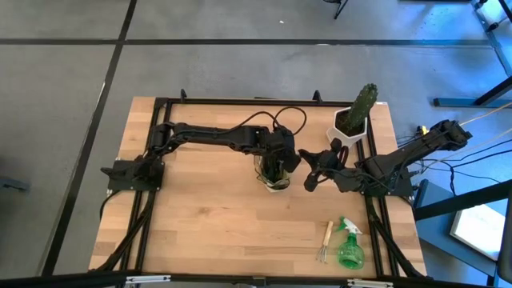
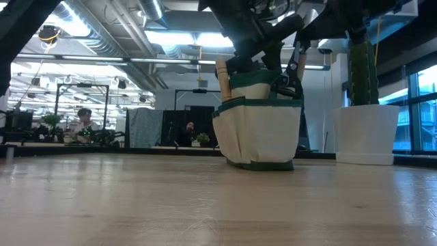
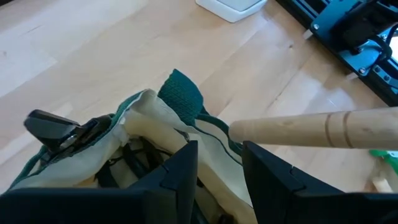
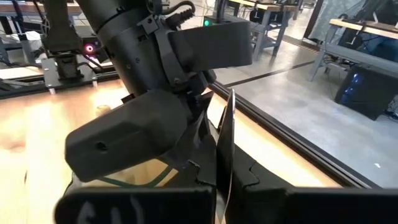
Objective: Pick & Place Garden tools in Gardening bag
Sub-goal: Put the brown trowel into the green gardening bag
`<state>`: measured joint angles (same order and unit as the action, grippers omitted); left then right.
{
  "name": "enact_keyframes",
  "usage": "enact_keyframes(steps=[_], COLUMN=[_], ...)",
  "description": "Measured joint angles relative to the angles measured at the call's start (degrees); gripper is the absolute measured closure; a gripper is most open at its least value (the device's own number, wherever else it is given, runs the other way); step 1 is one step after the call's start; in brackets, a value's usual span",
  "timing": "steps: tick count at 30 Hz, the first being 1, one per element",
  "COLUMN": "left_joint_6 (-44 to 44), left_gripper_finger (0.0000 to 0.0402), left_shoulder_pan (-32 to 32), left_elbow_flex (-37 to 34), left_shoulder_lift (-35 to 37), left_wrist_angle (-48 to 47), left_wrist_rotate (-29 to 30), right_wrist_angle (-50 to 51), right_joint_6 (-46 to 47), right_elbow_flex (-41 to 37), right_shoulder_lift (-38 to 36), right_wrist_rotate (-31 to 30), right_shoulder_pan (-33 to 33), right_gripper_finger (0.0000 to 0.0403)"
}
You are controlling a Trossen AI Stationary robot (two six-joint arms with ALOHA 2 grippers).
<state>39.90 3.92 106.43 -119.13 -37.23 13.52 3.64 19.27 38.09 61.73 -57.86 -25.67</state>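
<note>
The beige and green gardening bag [image 2: 259,130] stands on its base at the table's middle [image 1: 274,186]. A wooden tool handle [image 2: 222,78] rises from its left side, also seen past my fingers [image 3: 311,127]. A black tool handle [image 3: 53,124] sticks out of the opposite side. My left gripper [image 3: 221,149] reaches down onto the bag's mouth from above [image 1: 278,168]. My right gripper [image 1: 310,180] hovers shut just right of the bag, facing the left gripper [image 4: 224,168]. A wooden-handled hand fork [image 1: 325,242] and a green spray bottle [image 1: 350,248] lie near the table's front right. My left gripper has the bag's rim [image 3: 211,140] between its two fingers, slanting down from above. Beige cloth with green trim fills the gap; how many layers, I cannot tell. The bag stays on the table. My right gripper shows a thin pale edge [image 4: 231,124] at its fingertips; whether it touches the bag, I cannot tell.
A cactus [image 1: 364,102] in a white pot [image 1: 350,128] stands at the back right, close behind my right arm. The near left half of the wooden tabletop [image 1: 200,224] is bare. Black frame rails run along the table's edges.
</note>
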Motion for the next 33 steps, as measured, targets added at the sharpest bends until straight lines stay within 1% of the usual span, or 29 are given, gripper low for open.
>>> enact_keyframes(steps=[7,15,19,23,25,29,33], left_joint_6=[0.0,0.0,0.1,0.7,0.7,0.1,0.0], left_gripper_finger=[0.0281,0.0281,0.0286,0.0313,0.0336,0.039,0.0399], left_shoulder_pan=[0.0,0.0,0.0,0.0,-0.2,-0.7,-1.2], left_elbow_flex=[0.0,-0.1,-0.1,1.0,2.3,3.6,5.3], left_shoulder_lift=[-0.1,-3.3,-3.1,-2.5,-2.5,-2.7,-2.7], left_wrist_angle=[0.0,1.6,0.6,-2.3,-5.1,-6.3,-8.2], left_wrist_rotate=[0.0,-2.1,-1.3,0.1,0.8,1.9,2.3], right_wrist_angle=[0.1,0.6,2.4,3.5,3.5,2.9,-0.1], right_joint_6=[0.0,0.9,2.2,3.1,3.2,3.2,2.4], right_elbow_flex=[0.0,0.0,0.0,0.0,0.0,0.0,0.0], right_shoulder_lift=[0.0,0.0,0.0,0.0,0.0,0.0,0.0], right_wrist_rotate=[0.0,-0.2,-0.2,-0.2,-0.2,-0.2,0.6], right_shoulder_pan=[0.0,0.0,0.0,0.0,0.0,0.0,0.0], right_gripper_finger=[0.0403,0.0403,0.0403,0.0403,0.0403,0.0403,0.0403])
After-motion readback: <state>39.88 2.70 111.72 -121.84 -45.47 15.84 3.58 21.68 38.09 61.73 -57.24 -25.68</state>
